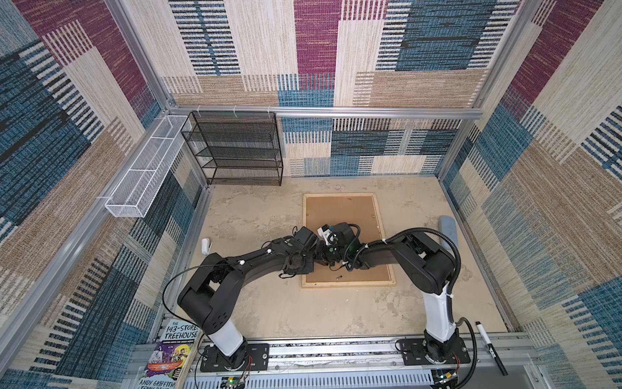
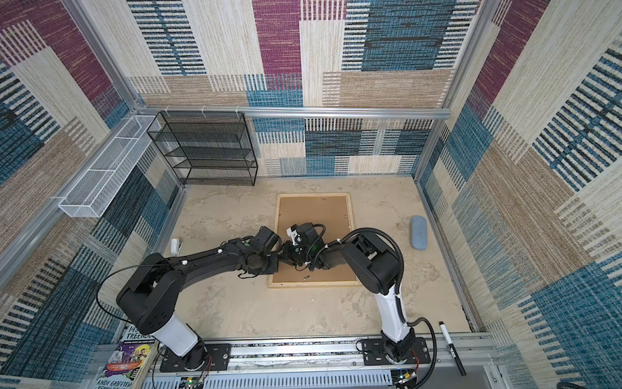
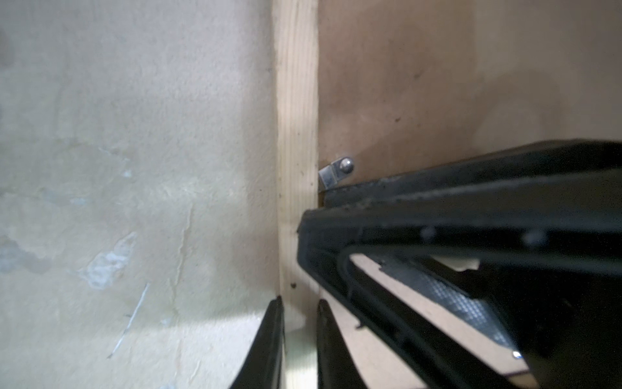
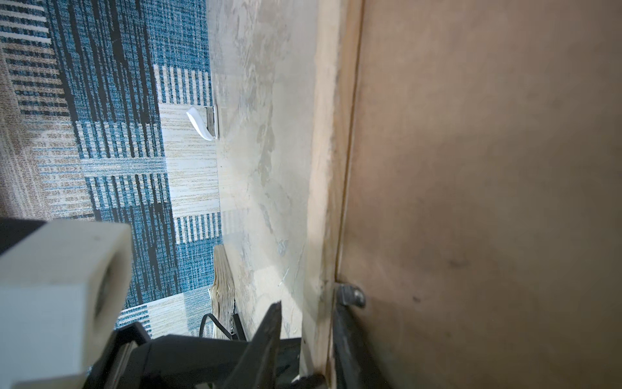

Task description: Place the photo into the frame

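The enclosure walls [image 1: 316, 50] carry a woven patchwork of blue, magenta, tan and cream blocks, many barred in black or cream. The table top [image 1: 269, 303] is mottled sandy beige with greyish blotches. At its centre the frame [image 1: 348, 284] shows pale natural-wood rails; the hardboard backing [image 1: 340, 212] within is plain mid-brown. The shelf rack [image 1: 235, 148] at the far left corner is black mesh; the wall basket [image 1: 144, 175] is white mesh. The case [image 2: 419, 237] by the right edge is pale blue-grey. The marker [image 1: 490, 348] is part white, part black. The book [image 1: 168, 353] has a pale cover, black lettering, purple and yellow artwork. The left arm [image 1: 215, 303] and right arm [image 1: 434, 266] are black with white lower links.
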{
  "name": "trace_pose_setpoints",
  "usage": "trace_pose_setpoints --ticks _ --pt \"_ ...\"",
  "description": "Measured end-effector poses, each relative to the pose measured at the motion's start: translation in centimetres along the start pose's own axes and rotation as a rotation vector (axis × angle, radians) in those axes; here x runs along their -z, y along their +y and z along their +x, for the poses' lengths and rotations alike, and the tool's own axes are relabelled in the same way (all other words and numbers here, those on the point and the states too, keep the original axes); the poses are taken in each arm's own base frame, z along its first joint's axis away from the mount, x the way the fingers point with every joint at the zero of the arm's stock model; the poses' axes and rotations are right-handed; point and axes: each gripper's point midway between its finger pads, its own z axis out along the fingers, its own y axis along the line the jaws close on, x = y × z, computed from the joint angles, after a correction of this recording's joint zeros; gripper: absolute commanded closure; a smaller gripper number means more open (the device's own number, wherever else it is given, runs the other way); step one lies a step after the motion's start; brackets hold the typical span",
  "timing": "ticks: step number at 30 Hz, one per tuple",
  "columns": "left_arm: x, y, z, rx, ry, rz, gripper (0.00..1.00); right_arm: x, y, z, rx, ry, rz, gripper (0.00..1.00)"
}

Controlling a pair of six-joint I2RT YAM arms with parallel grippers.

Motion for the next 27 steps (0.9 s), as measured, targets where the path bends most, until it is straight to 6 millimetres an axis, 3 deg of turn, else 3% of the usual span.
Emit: trace_pose_setpoints --ticks 27 --pt "-0.3 0.1 -1.3 -0.014 -0.080 0.001 1.00 -1.0 -0.1 -1.8 -0.051 -0.049 0.039 0.72"
